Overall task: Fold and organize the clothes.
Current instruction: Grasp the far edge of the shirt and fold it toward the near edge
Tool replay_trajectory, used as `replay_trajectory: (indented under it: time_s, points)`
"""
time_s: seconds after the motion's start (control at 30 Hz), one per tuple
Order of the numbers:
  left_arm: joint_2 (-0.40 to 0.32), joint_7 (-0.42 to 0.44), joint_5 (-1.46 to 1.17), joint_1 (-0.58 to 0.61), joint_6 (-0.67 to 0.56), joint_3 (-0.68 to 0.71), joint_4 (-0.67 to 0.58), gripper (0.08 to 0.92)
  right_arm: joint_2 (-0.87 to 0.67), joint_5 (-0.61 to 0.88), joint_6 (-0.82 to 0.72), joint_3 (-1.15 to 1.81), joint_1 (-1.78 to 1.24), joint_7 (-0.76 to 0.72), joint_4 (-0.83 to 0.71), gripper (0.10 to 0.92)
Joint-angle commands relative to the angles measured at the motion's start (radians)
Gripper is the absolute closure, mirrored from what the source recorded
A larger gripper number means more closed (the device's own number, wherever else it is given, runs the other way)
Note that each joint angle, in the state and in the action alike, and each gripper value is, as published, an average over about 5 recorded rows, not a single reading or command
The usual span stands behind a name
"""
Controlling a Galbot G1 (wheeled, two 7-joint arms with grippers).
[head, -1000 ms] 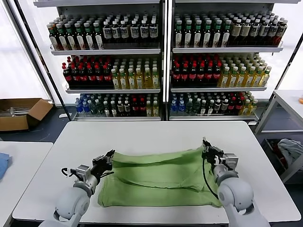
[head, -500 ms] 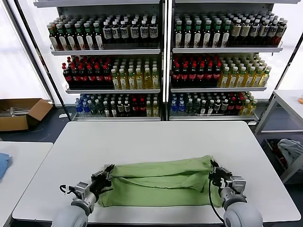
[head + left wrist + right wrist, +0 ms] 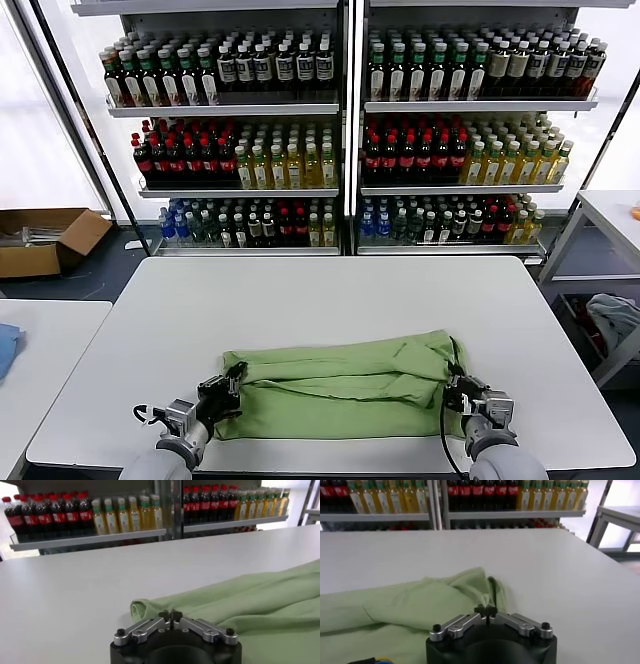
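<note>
Head view: a light green cotton shirt point(image 3: 340, 385) lies folded into a long band across the near part of the white rectangular desk point(image 3: 330, 295). The left gripper point(image 3: 232, 385) sits at the band's left end and the right gripper point(image 3: 452, 392) at its right end, both low over the near edge of the desk. Each pair of fingers is pressed together on the green cloth at its own end. Beyond both grippers, past the far edge of the desk, stand tall shelves of coloured drink bottles point(image 3: 250, 160). Well off to the left gripper's outer side, a brown cardboard box point(image 3: 45, 238) sits on the floor.

Left wrist view: the left gripper point(image 3: 170, 615) has its black-tipped silver fingers point(image 3: 164, 615) closed tip to tip, pinching the shirt point(image 3: 240, 600) at a rounded folded corner just ahead of the tips. The cloth spreads away from the fingers to one side, lying flat on the desk point(image 3: 75, 595); the other side of the fingers is bare white surface.

Right wrist view: the right gripper point(image 3: 485, 611) likewise has its fingers point(image 3: 480, 611) shut together on the shirt point(image 3: 420, 605), at a bunched, creased fold rising just ahead of the tips. The green cloth runs from the fingers to one side in soft layers, and the desk point(image 3: 560, 580) lies open on the other side.
</note>
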Motion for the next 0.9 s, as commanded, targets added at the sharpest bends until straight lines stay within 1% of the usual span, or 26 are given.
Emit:
replay_trajectory:
  time_s: [0.03,0.13,0.23,0.4,0.47,0.57,0.8,0.9]
  points:
    - [-0.01,-0.001,0.02,0.009,-0.021,0.001,0.007,0.913,0.007,-0.009,0.002,-0.003,-0.023,0.005,-0.035,0.919]
    - [-0.018,-0.005,0.027,0.005,-0.041,0.007,0.008,0.913,0.011,-0.009,0.006,-0.008,-0.037,0.01,-0.008,0.919]
    - [-0.027,-0.012,0.039,0.002,-0.057,0.013,0.004,0.879,0.016,-0.01,0.01,-0.01,-0.048,0.015,0.024,0.919]
    - [-0.038,-0.041,0.043,0.0,-0.067,0.015,-0.053,0.738,0.023,0.004,0.01,0.006,-0.082,0.021,0.11,0.911]
    - [-0.04,-0.05,0.042,-0.001,-0.064,0.014,-0.076,0.686,0.023,0.007,0.01,0.009,-0.108,0.021,0.162,0.878]
    - [-0.046,-0.062,0.048,0.0,-0.061,0.009,-0.098,0.599,0.022,0.005,0.007,0.007,-0.137,0.028,0.223,0.794]
    - [-0.065,-0.074,0.118,0.049,-0.049,-0.017,-0.149,0.391,0.027,-0.008,0.018,0.017,-0.138,0.059,0.238,0.594]
    - [-0.081,-0.092,0.133,0.07,-0.029,-0.029,-0.164,0.304,0.026,-0.003,0.022,0.033,-0.137,0.068,0.261,0.508]
